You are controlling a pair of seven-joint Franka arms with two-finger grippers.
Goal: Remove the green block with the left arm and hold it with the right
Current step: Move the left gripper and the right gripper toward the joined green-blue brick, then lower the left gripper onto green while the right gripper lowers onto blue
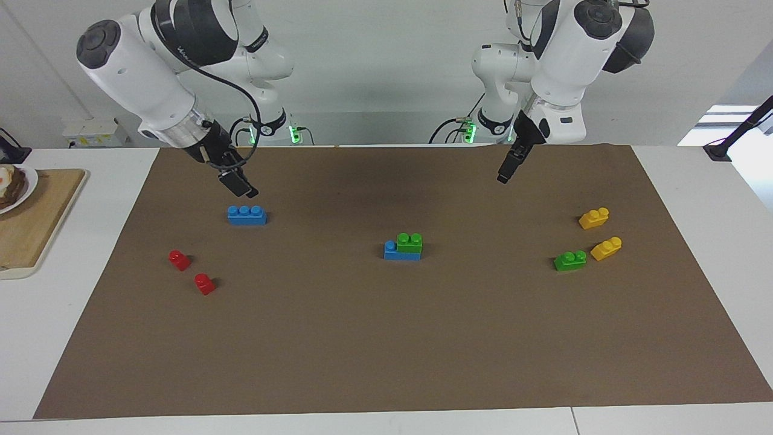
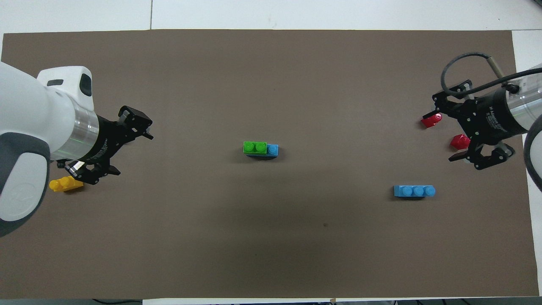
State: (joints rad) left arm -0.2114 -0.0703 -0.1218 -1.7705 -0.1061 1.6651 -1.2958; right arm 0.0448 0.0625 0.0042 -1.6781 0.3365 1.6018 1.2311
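A green block (image 1: pixel 410 241) (image 2: pixel 255 147) sits on a blue brick (image 1: pixel 398 254) (image 2: pixel 273 149) at the middle of the brown mat (image 1: pixel 386 338). A second green block (image 1: pixel 570 260) lies loose toward the left arm's end, hidden by the arm in the overhead view. My left gripper (image 1: pixel 504 175) (image 2: pixel 133 154) hangs open and empty over bare mat at the left arm's end. My right gripper (image 1: pixel 241 187) (image 2: pixel 438 137) hangs open and empty above the mat, close to a loose blue three-stud brick (image 1: pixel 247 215) (image 2: pixel 414 191).
Two yellow blocks (image 1: pixel 593 218) (image 1: pixel 606 248) lie beside the loose green block; one shows in the overhead view (image 2: pixel 65 184). Two red blocks (image 1: pixel 179 260) (image 1: pixel 205 283) lie toward the right arm's end. A wooden board (image 1: pixel 36 223) with a plate (image 1: pixel 27 187) stands off the mat there.
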